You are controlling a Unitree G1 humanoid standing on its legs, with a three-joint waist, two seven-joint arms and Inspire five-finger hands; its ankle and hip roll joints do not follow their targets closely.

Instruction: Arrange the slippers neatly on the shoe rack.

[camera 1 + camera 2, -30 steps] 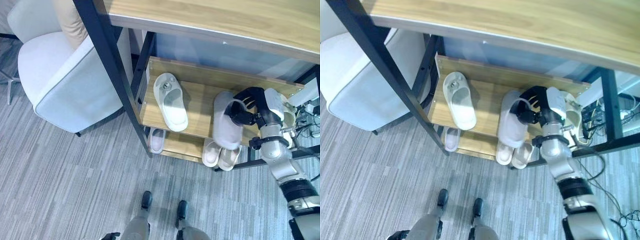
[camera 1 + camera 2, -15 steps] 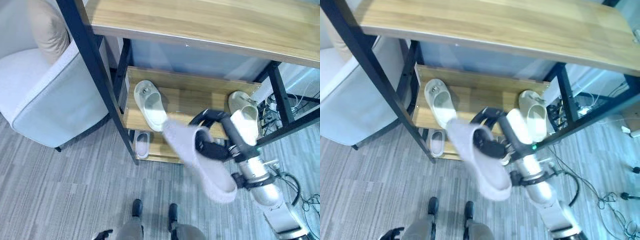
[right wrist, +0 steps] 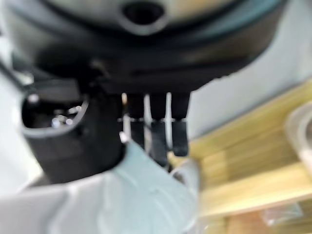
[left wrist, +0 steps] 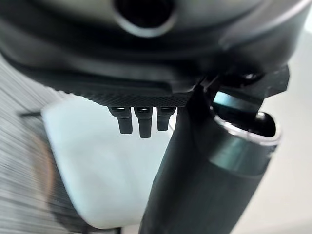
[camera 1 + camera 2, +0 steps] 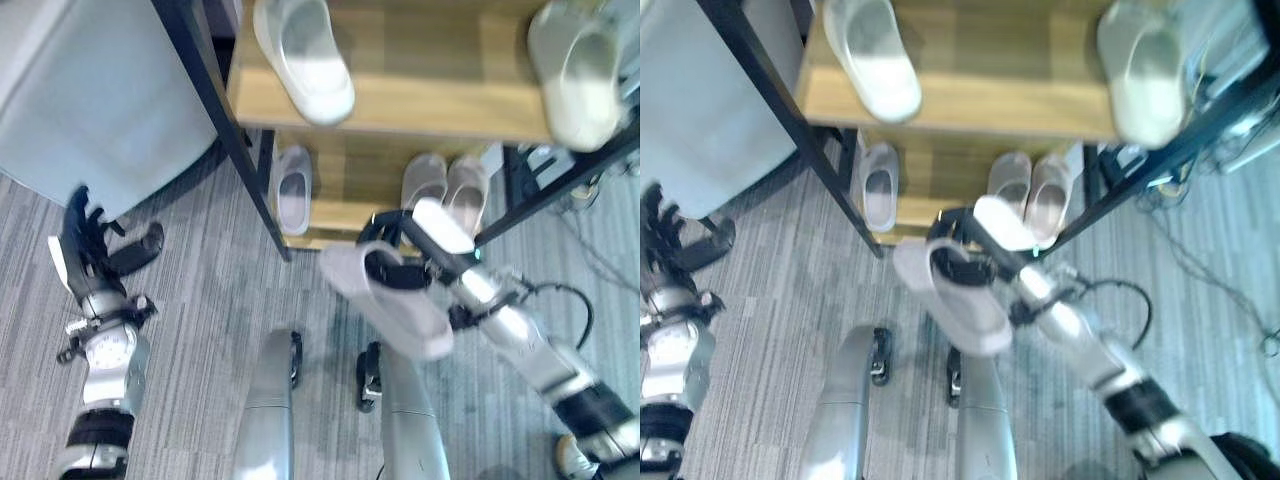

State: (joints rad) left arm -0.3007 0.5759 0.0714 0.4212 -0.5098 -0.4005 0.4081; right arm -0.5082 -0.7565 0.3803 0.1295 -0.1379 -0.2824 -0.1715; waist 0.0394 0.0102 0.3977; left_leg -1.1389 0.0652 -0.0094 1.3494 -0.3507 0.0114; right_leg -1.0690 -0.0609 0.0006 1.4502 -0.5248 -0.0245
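We are mid-carry: our right hand (image 5: 400,268) has its fingers curled round a pale slipper (image 5: 385,312), held off the shoe rack (image 5: 400,108) over the floor. Our left hand (image 5: 84,240) hangs relaxed and empty, well apart. Next, we judge, comes setting this slipper onto the rack beside the other slippers.

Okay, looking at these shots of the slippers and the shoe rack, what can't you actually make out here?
- Pale grey slipper in the right hand: motion blur in both eye views hides which way it faces.
- White slipper on the wooden shelf's left: its far end is cut off by the eye views' top edge.
- Left hand: the left wrist view's blur leaves the pale surface past its fingers unidentifiable.
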